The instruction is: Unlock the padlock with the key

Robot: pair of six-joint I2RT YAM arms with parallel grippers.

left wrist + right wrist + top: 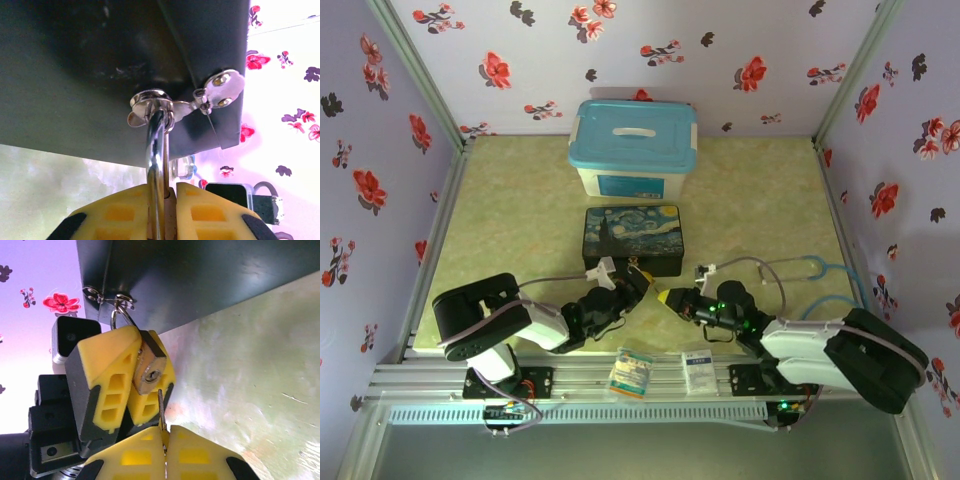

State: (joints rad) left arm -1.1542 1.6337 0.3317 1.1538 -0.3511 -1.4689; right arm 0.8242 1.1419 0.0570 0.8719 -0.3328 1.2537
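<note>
The small brass padlock (148, 371) hangs by its silvery shackle (156, 145) from the silvery clasp (150, 102) of the painted box (632, 238). My left gripper (165, 205) is shut on the padlock's body, its yellow fingers (107, 375) on either side, and the keyhole faces the right wrist camera. My right gripper (165, 440) is shut on the thin grey key (161, 410). The key's blade points up, and its tip sits just below and slightly right of the keyhole, outside it. In the top view both grippers (638, 283) (665, 297) meet at the box's front.
A white container with a blue lid (633, 148) stands behind the painted box. Two small packets (630, 372) (698, 372) lie on the metal rail at the near edge. Floral walls enclose the green table (770, 210) on three sides.
</note>
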